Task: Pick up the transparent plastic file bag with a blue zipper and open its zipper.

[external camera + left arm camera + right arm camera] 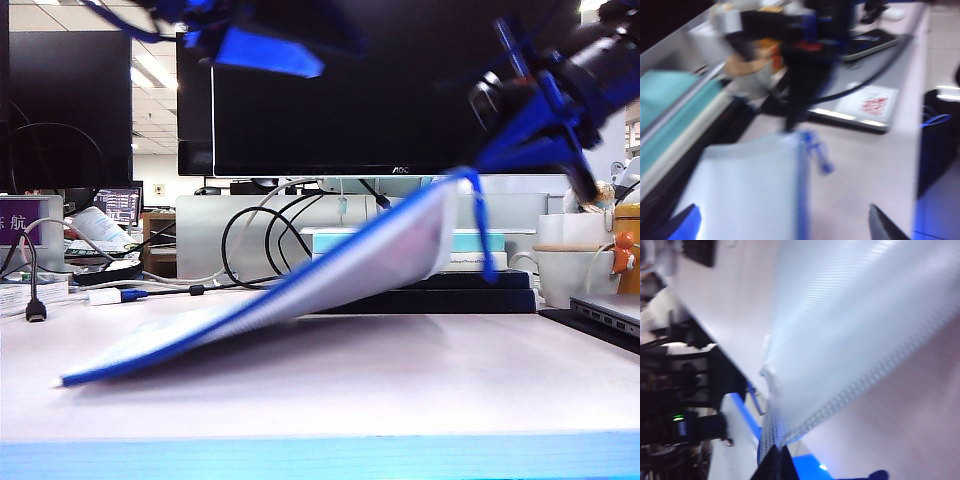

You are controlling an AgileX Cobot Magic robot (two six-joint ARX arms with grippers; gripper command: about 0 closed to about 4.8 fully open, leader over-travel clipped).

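The file bag (330, 275) slopes across the table, its right end raised and its left corner resting on the tabletop. Its blue zipper (180, 352) runs along the near long edge, and a blue pull cord (483, 225) hangs from the raised end. My right gripper (500, 155) is at that raised corner. In the right wrist view it (777, 452) is shut on the grid-textured bag (855, 325). My left gripper (262, 48) hovers high above the bag. In its own view it (785, 225) is open wide over the bag (745, 190), zipper (802, 200) and pull (821, 157).
A stack of books (480, 255) lies behind the bag under a large monitor (370, 90). White mugs (565, 270) and a laptop edge (605, 315) stand at the right. Cables (250, 240) and a small box with a plug (110, 295) lie at the back left.
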